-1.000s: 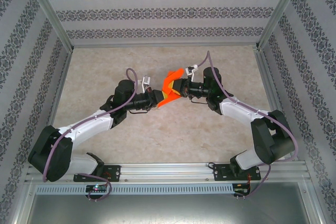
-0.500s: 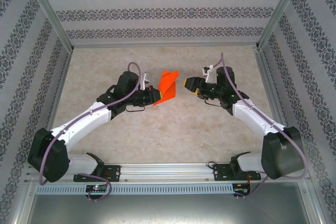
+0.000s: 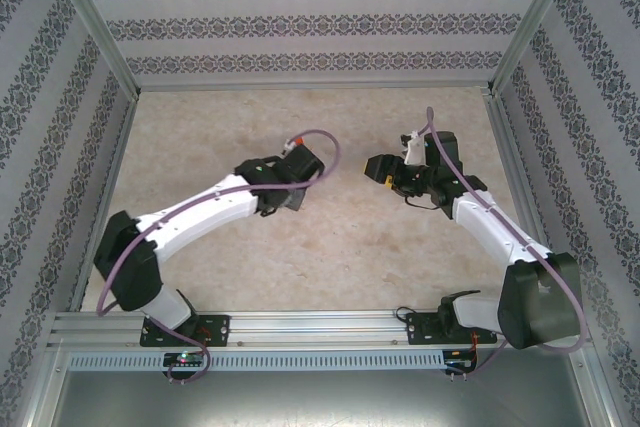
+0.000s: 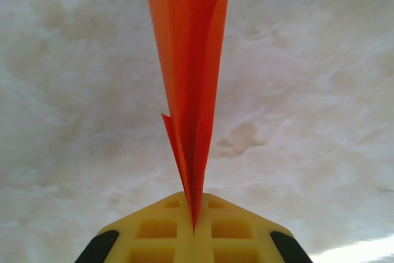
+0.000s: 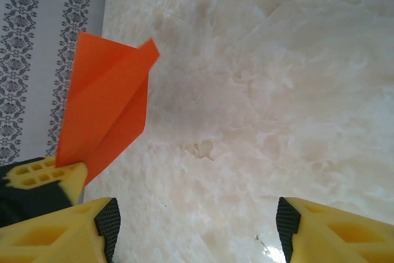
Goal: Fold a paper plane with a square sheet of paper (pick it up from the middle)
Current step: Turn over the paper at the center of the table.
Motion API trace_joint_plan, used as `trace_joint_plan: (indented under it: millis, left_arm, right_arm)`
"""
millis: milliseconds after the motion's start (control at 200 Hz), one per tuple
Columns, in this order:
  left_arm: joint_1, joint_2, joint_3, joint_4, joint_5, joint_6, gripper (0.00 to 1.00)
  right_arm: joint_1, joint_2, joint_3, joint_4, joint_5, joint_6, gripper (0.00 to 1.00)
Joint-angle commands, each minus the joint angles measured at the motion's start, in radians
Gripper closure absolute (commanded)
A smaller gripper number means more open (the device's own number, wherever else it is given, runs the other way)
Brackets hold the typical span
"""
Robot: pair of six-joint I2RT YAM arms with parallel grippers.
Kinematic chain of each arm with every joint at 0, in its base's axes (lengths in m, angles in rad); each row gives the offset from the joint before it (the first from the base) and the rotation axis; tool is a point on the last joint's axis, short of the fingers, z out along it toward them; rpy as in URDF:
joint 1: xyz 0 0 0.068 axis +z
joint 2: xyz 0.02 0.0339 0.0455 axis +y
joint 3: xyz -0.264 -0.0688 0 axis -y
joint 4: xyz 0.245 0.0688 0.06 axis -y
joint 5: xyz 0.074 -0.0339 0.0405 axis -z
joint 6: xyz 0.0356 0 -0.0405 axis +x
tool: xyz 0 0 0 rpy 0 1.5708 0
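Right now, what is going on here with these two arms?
The left gripper is shut on the orange paper, which is already folded into a pointed shape, and holds it by one end above the table. The right gripper is open and empty, a little apart from the paper, facing it.

My arms (image 3: 200,215) are white-shelled with black joints (image 3: 535,297), each trailed by a mauve cable (image 3: 322,132). My left end effector (image 4: 194,232) and right end effector (image 5: 194,223) have yellow grid-moulded fingers (image 4: 154,232), black-padded.
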Motion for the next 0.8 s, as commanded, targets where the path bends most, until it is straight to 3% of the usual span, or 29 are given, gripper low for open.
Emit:
trace_joint_plan:
  millis: [0,120,335,560,799]
  left_arm:
    - [-0.059,0.077,0.026,-0.102,-0.285,0.116,0.98]
    - [-0.133,0.174,0.042,-0.101,-0.36,0.158,0.98]
    - [-0.233,0.283,0.011,-0.042,-0.362,0.189,0.96]
    - [-0.326,0.353,-0.055,0.04,-0.344,0.203,0.87]
    - [-0.377,0.389,-0.069,0.121,-0.242,0.213,0.74]
  right_arm:
    - [-0.026,-0.023,-0.004,-0.009,-0.026,-0.036,0.3]
    - [-0.04,-0.013,-0.006,-0.006,-0.051,-0.036,0.3]
    - [-0.074,0.017,-0.01,-0.005,-0.066,-0.04,0.3]
    - [-0.083,0.06,-0.004,0.019,-0.075,-0.04,0.31]
    - [-0.08,0.116,0.006,0.078,-0.123,-0.006,0.32]
